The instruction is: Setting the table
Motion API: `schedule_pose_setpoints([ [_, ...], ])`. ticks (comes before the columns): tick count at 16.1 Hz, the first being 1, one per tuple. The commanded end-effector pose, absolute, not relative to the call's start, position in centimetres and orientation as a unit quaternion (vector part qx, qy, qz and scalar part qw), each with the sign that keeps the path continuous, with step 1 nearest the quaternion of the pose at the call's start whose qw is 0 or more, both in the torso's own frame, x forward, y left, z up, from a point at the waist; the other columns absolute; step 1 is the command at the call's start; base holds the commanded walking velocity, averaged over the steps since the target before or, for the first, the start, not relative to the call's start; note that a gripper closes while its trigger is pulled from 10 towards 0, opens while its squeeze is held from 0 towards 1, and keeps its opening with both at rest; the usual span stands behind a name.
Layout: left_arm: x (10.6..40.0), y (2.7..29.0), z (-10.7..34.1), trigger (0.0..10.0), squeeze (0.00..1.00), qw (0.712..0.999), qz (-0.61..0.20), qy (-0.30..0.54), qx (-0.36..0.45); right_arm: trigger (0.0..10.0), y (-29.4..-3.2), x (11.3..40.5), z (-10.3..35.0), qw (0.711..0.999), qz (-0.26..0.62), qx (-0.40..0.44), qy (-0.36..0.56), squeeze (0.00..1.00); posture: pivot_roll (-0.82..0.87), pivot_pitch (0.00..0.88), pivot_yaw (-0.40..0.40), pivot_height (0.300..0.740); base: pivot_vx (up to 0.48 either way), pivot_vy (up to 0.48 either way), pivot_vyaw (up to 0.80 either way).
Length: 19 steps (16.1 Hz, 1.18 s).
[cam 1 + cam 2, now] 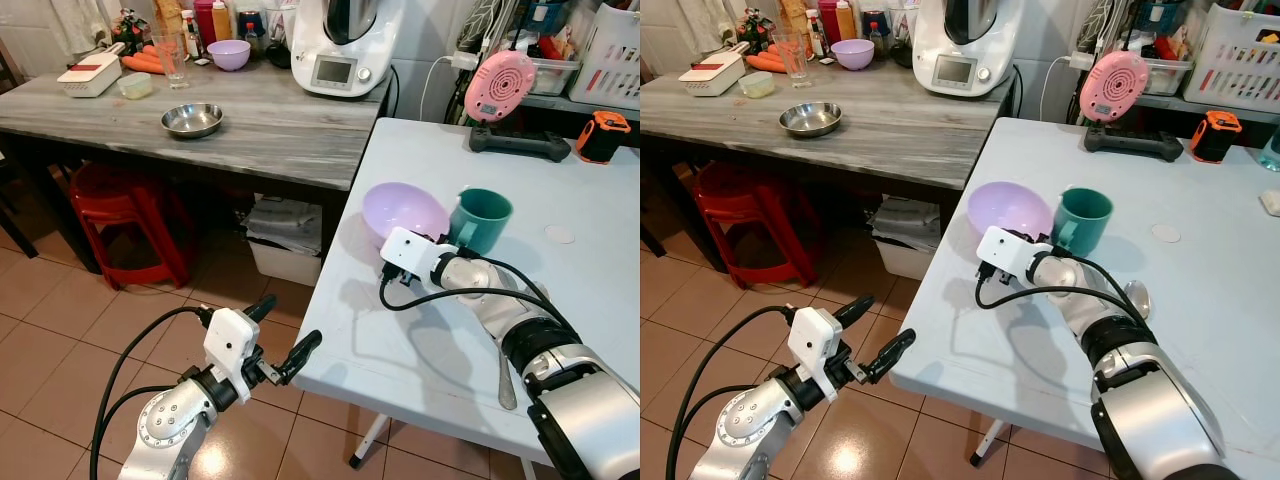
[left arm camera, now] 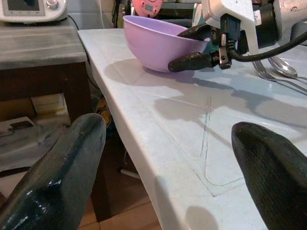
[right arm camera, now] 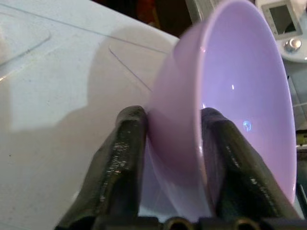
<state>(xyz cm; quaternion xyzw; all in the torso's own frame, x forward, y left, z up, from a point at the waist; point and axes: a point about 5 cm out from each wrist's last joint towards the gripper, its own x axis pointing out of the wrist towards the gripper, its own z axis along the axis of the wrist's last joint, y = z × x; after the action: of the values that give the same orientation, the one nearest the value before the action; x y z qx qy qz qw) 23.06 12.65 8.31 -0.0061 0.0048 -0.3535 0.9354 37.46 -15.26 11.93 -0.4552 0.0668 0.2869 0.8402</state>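
my right claw [image 3: 172, 143] was clamped on the rim of the purple bowl [image 1: 403, 210] on the white table [image 1: 600, 260], touching a green cup [image 1: 480, 220]. my left claw [image 1: 283, 335] hung open near the table's edge.

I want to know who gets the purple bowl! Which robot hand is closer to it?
Right. The right gripper pinches the rim of the purple plastic bowl; the left gripper hovers open off the white table's edge.
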Motion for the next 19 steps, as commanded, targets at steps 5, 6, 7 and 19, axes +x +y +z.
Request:
schedule_pose_setpoints([
  [5, 23.4, 12.6, 8.4, 10.0, 0.00, 0.932, -0.363, 0.005, 0.002, 0.0, -15.3, 37.9, 13.2, 0.837, 0.283, -0.466, 0.044, 0.00, 0.01, 0.000, 0.017, 0.740, 0.000, 0.000, 0.00],
  [6, 23.4, 12.6, 8.4, 10.0, 0.00, 0.932, -0.363, 0.005, 0.004, 0.0, -15.3, 37.9, 13.2, 0.837, 0.283, -0.467, 0.042, 0.00, 0.01, 0.000, 0.017, 0.740, 0.000, 0.000, 0.00],
  [7, 23.4, 12.6, 8.4, 10.0, 0.00, 0.932, -0.363, 0.005, 0.005, 0.0, -15.3, 37.9, 13.2, 0.836, 0.283, -0.468, 0.039, 0.00, 0.01, 0.000, 0.019, 0.740, 0.000, 0.000, 0.00],
  [19, 27.0, 15.6, 9.3, 10.0, 0.00, 0.978, -0.209, -0.012, 0.011, 0.0, -12.4, 34.0, 14.9, 0.901, 0.249, -0.330, -0.130, 0.00, 0.00, 0.000, 0.017, 0.740, 0.000, 0.000, 0.00],
])
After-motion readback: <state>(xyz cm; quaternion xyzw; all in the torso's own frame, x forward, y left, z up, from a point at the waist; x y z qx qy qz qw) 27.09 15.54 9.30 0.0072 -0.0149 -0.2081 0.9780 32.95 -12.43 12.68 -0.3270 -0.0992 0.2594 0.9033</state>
